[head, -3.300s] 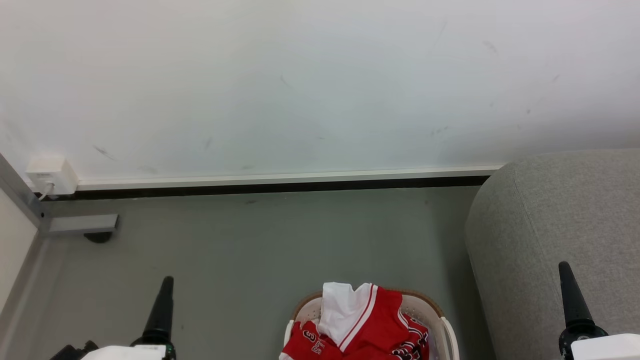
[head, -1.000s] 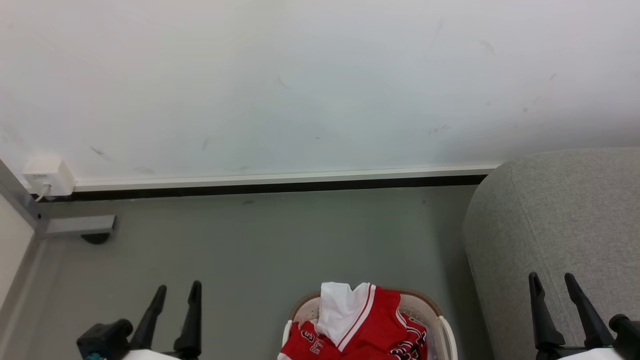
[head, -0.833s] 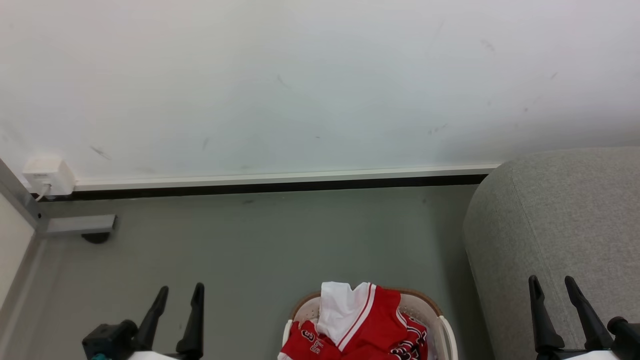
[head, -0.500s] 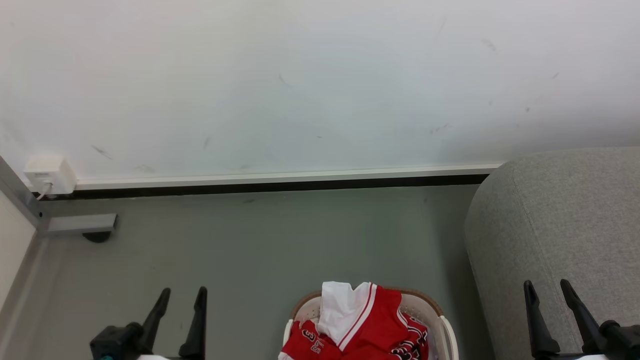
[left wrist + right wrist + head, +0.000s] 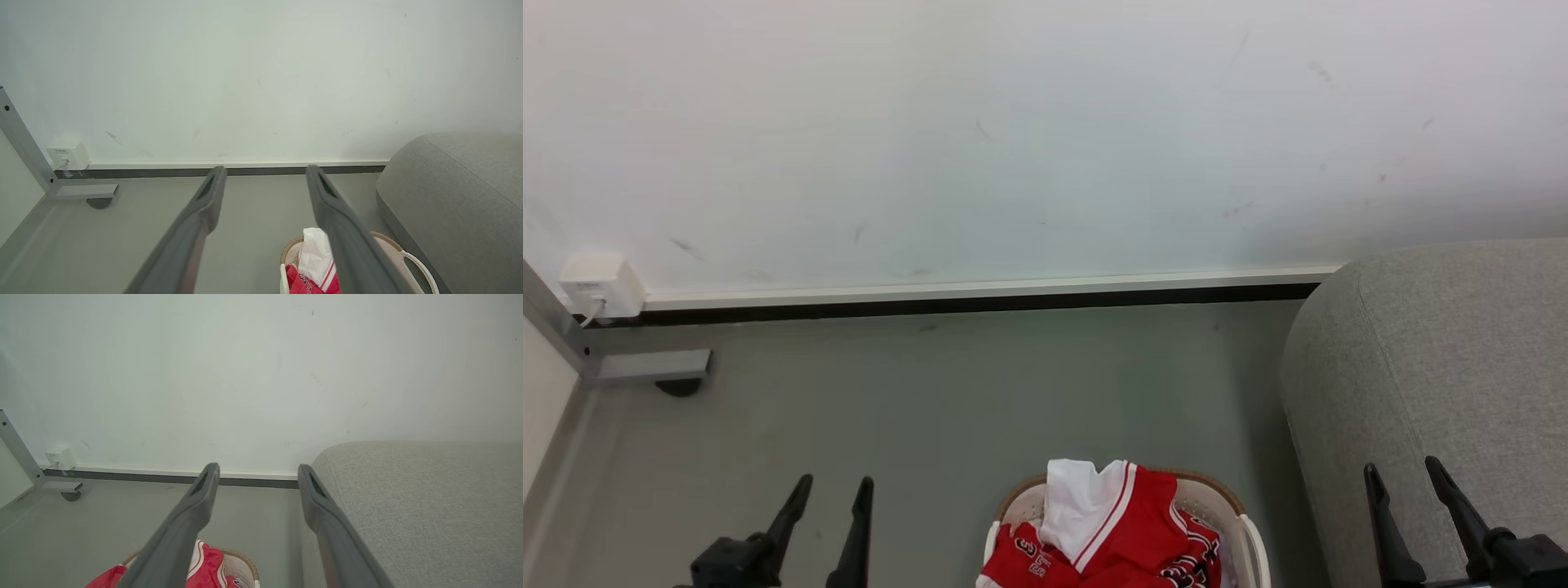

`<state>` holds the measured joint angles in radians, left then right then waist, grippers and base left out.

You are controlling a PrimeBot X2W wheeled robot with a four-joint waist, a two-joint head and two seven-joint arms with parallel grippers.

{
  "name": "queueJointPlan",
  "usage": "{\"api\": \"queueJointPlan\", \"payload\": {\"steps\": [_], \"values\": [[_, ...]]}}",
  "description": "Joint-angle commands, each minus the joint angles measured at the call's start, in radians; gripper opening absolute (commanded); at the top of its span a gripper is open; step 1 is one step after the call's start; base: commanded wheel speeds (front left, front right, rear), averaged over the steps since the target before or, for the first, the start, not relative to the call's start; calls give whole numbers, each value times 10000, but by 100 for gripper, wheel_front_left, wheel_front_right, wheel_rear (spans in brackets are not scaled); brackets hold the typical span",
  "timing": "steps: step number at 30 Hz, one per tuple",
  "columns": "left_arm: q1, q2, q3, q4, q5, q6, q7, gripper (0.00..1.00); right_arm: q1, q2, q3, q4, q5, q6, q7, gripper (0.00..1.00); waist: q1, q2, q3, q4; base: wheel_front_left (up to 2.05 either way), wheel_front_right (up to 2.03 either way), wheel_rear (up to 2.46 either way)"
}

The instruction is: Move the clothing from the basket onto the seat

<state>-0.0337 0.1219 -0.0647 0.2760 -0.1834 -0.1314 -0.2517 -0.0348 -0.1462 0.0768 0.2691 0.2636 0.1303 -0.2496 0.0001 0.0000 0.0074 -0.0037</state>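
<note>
Red clothing (image 5: 1127, 531) with white trim is heaped in the cream basket (image 5: 1252, 535) at the bottom centre of the head view, a white fold sticking up. The clothing (image 5: 316, 267) and basket (image 5: 408, 259) also show low in the left wrist view, and the clothing (image 5: 208, 565) and basket (image 5: 241, 565) in the right wrist view. The grey seat (image 5: 1445, 367) stands right of the basket. My left gripper (image 5: 835, 483) hangs open over bare floor, left of the basket. My right gripper (image 5: 1403, 465) stands open in front of the seat. Both are empty.
A white wall with a skirting board (image 5: 980, 290) runs across the back. A white socket box (image 5: 600, 286) sits at the far left, beside a grey metal frame leg with a caster (image 5: 682, 385). Grey floor (image 5: 972, 392) lies between the wall and the basket.
Both grippers have turned from edge-on, one finger showing, to both fingers showing. Over the last second the left one drifted right and down, the right one slightly left. The clothing has not moved.
</note>
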Motion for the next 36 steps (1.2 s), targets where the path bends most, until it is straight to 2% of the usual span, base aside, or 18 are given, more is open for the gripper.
{"api": "queueJointPlan", "payload": {"steps": [1,13,22,29,36], "values": [[76,78,-2,22,263,15,-63,100,119,-69,25,-14,-205,7,-97,100,-1,0,1,-12,0,0,0],[-29,139,-38,94,259,15,-133,100,-37,-108,254,-122,-344,7,-151,100,-1,0,246,-291,0,0,0],[-647,262,-320,123,205,14,-132,100,-591,2,474,-441,-264,7,-151,100,-1,0,1176,-884,0,0,0],[-1825,420,-1244,271,249,14,-132,100,-1371,238,641,-908,-354,7,-151,100,-1,0,2529,-1510,0,0,0],[-3395,478,-2626,1176,567,16,-132,100,-2174,486,810,-1327,-408,6,-151,100,-1,0,3946,-2041,0,0,0]]}}
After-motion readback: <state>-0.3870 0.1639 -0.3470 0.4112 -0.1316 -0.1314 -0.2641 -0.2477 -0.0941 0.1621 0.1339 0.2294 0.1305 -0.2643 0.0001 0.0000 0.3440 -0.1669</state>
